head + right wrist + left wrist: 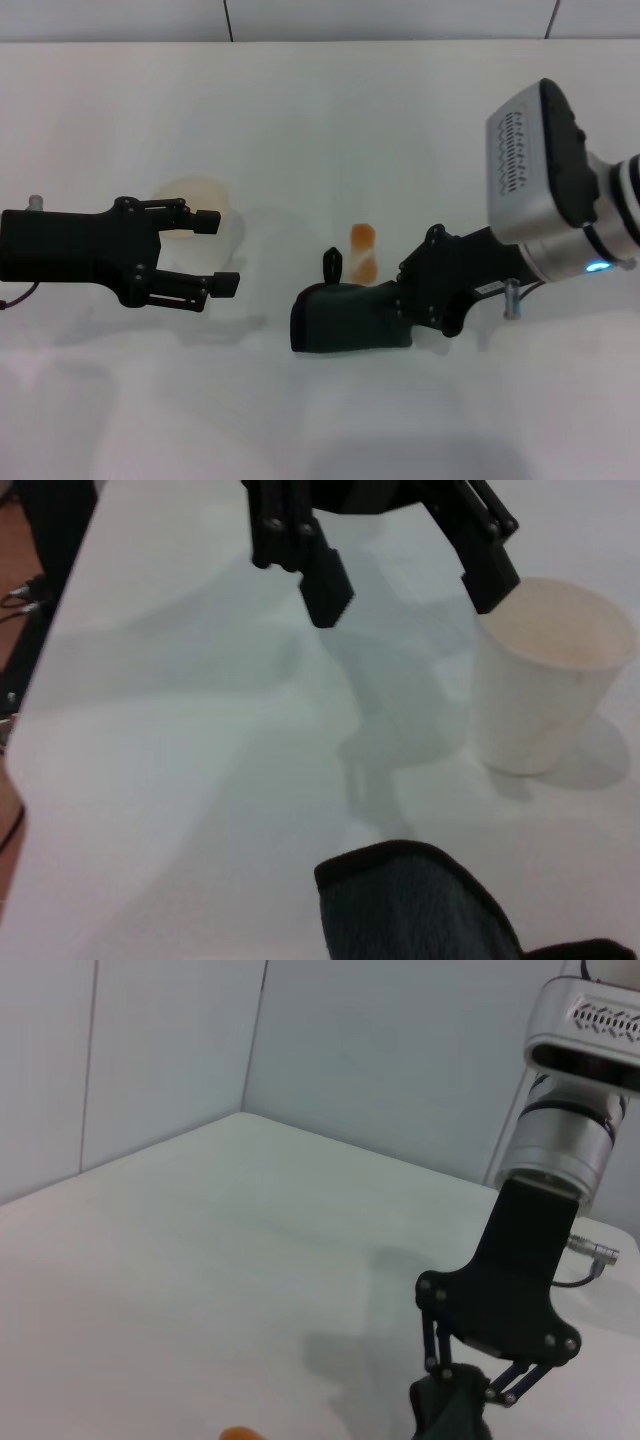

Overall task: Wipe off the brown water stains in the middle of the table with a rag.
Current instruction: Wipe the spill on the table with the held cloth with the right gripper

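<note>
The brown water stain (362,250) is a small glossy orange puddle in the middle of the white table (320,120). Its edge also shows in the left wrist view (240,1434). My right gripper (402,306) is shut on a dark rag (345,318), which rests on the table just in front of the stain, at its near edge. The rag also shows in the left wrist view (450,1415) and the right wrist view (420,905). My left gripper (215,250) hovers open and empty at the left, next to a white cup.
A white paper cup (200,205) stands just behind the left gripper's fingers. It also shows in the right wrist view (550,680), beside the left gripper (410,585). A grey wall runs along the table's far edge.
</note>
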Tool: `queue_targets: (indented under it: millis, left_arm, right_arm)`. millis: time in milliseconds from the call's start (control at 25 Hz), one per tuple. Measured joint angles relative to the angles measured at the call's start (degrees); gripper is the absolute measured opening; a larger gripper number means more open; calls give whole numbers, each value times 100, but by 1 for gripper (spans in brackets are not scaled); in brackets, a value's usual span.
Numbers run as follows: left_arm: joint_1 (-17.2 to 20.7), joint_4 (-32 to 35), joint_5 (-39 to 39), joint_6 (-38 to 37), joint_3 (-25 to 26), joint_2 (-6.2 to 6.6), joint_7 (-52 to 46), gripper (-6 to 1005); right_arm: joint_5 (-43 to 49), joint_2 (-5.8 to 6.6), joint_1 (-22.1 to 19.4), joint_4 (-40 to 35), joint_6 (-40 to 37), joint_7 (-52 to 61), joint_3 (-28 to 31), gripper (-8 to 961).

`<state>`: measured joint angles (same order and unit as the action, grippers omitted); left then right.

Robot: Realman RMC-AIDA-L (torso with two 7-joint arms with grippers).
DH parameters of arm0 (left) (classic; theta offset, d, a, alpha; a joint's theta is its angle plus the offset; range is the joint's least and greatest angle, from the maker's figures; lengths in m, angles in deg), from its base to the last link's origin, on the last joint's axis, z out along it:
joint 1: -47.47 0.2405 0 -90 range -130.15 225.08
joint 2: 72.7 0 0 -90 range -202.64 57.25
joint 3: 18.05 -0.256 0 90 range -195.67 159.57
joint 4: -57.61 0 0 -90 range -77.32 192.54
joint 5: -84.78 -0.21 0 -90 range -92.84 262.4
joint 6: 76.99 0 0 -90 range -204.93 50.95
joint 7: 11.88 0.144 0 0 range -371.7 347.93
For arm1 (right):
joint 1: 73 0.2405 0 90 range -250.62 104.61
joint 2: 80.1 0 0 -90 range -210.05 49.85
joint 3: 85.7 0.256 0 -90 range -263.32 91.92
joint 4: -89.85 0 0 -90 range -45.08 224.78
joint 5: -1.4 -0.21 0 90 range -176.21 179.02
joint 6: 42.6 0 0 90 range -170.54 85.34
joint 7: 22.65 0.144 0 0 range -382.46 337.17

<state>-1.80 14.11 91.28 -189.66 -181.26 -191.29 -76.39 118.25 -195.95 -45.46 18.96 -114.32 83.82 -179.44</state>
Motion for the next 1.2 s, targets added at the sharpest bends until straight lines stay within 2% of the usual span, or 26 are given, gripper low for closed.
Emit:
queue_targets:
  millis: [360,1200]
  left_arm:
    - [9,0,9,0,0,3,0,891]
    - [41,0,48,0,0,-26,27,891]
  right_arm:
    - [41,1,288,303,406,153,-245,97]
    - [214,15,454,632,1046,356,-391,96]
